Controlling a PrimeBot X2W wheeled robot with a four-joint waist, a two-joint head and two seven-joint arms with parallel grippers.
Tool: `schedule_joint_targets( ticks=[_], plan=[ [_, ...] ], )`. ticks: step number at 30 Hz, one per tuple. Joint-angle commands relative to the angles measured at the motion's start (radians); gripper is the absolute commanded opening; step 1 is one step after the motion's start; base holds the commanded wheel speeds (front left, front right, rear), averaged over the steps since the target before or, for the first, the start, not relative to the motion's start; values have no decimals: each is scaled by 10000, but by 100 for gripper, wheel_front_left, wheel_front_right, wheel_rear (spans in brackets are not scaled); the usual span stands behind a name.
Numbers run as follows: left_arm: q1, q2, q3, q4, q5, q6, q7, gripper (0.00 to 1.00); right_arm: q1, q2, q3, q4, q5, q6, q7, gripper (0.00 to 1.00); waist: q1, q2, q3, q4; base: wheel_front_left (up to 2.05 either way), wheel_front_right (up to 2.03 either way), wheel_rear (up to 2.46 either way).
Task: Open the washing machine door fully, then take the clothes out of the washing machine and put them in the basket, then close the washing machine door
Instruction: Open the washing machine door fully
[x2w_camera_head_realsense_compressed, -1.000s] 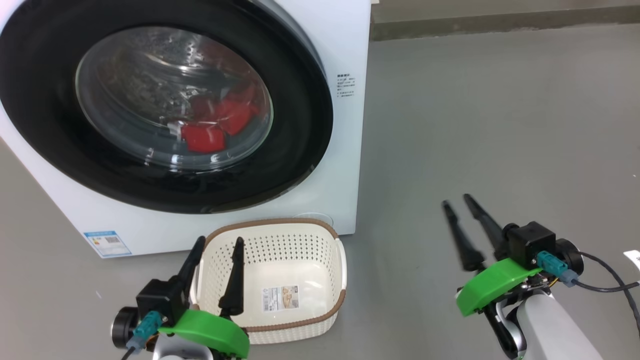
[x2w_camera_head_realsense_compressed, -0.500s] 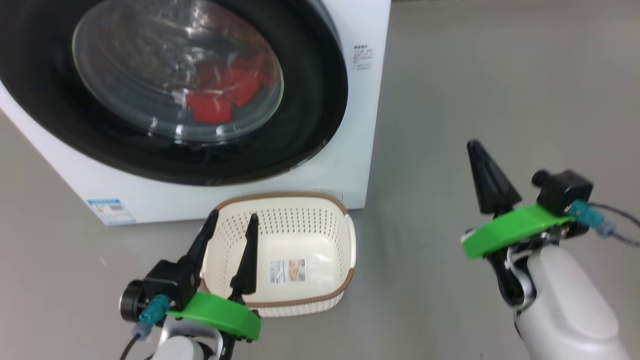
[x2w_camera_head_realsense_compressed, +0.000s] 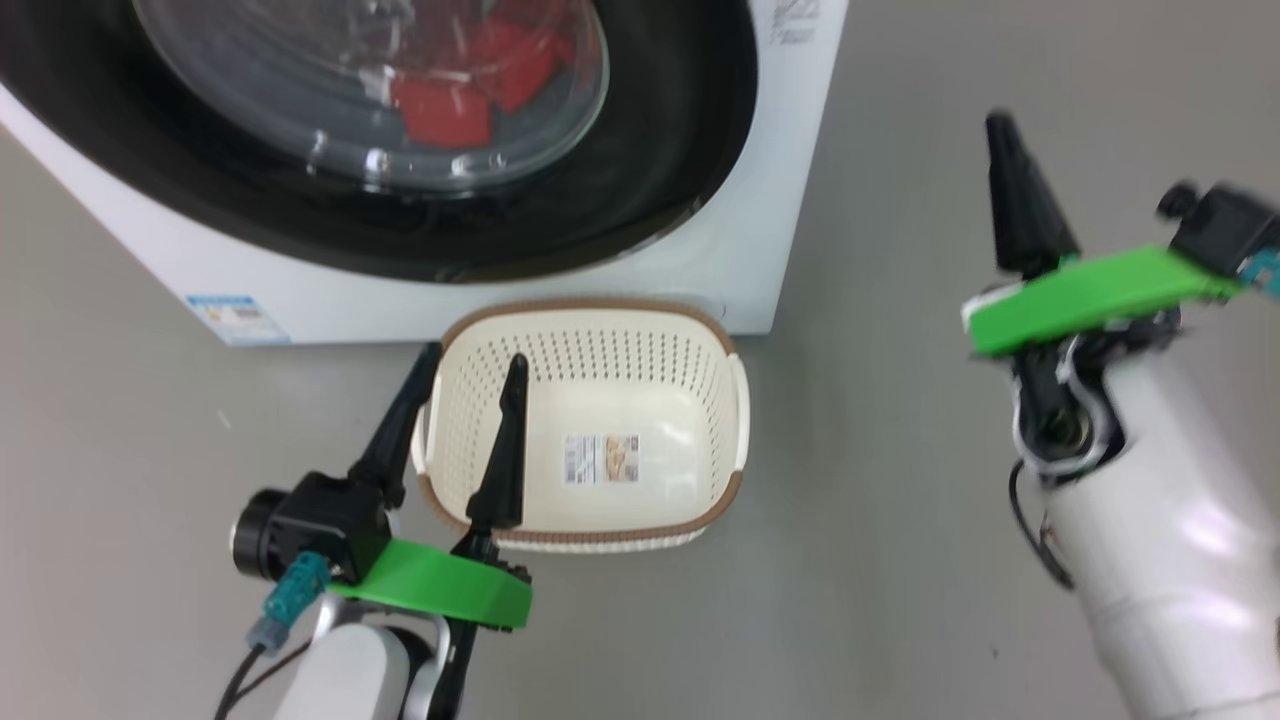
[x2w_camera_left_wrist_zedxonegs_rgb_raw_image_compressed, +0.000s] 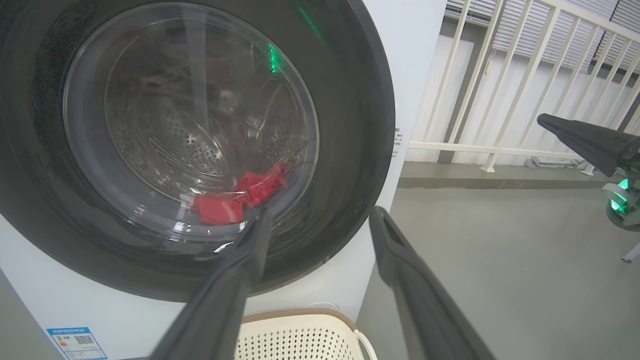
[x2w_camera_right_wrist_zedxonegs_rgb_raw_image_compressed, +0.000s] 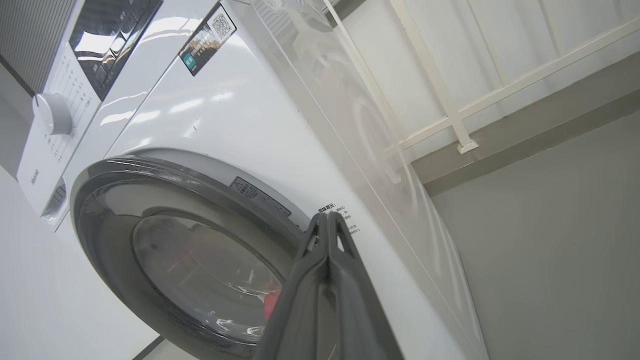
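"Head view first: where do things stand?"

"The white washing machine (x2w_camera_head_realsense_compressed: 740, 260) sits at upper left, its round black-rimmed door (x2w_camera_head_realsense_compressed: 690, 150) shut. Red clothes (x2w_camera_head_realsense_compressed: 440, 108) lie in the drum behind the glass. The cream basket (x2w_camera_head_realsense_compressed: 590, 306) sits on the grey floor (x2w_camera_head_realsense_compressed: 880, 480) just in front of the machine, holding nothing but a paper label (x2w_camera_head_realsense_compressed: 600, 460)."

"And the arms?"

"The left pincer (x2w_camera_head_realsense_compressed: 475, 355) hovers over the basket's near left rim, fingers spread, holding nothing. The right pincer (x2w_camera_head_realsense_compressed: 1000, 130) is up at the right, well apart from the basket. Its wrist view shows both fingers pressed together with nothing between them, tip aimed at the machine's front beside the door's rim."

"What has changed?"

"A second ago the right pincer hung low with its fingers apart. It has since closed and risen. The machine and basket sit higher in the picture only because the camera tipped down; they have not moved."

"What does that mean for the job?"

"The first step is likely starting: a reach for the door's right edge to pull it open. Nothing is done yet."
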Motion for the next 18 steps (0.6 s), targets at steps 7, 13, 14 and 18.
schedule_joint_targets(
  ticks=[7, 13, 14, 18],
  plan=[
    [-659, 156, 189, -840, 144, 164, -90, 100, -1333, -496, 565, -864, 2846, -7, 1472, 0, 0, 0, 1243, 499, 0, 0, 0],
    [-867, 156, 126, -1237, 164, 269, -90, 100, -2049, -860, 495, -1111, 4848, -7, 2641, 0, 0, 0, 1833, 658, 0, 0, 0],
    [-897, 156, 124, -1320, 179, 293, -90, 100, -2166, -920, 494, -1097, 5059, -7, 2803, 0, 0, 0, 1923, 684, 0, 0, 0],
    [-967, 156, 99, -1506, 187, 362, -90, 100, -2517, -1035, 477, -992, 5656, -7, 3299, 0, 0, 0, 2181, 764, 0, 0, 0]
  ],
)
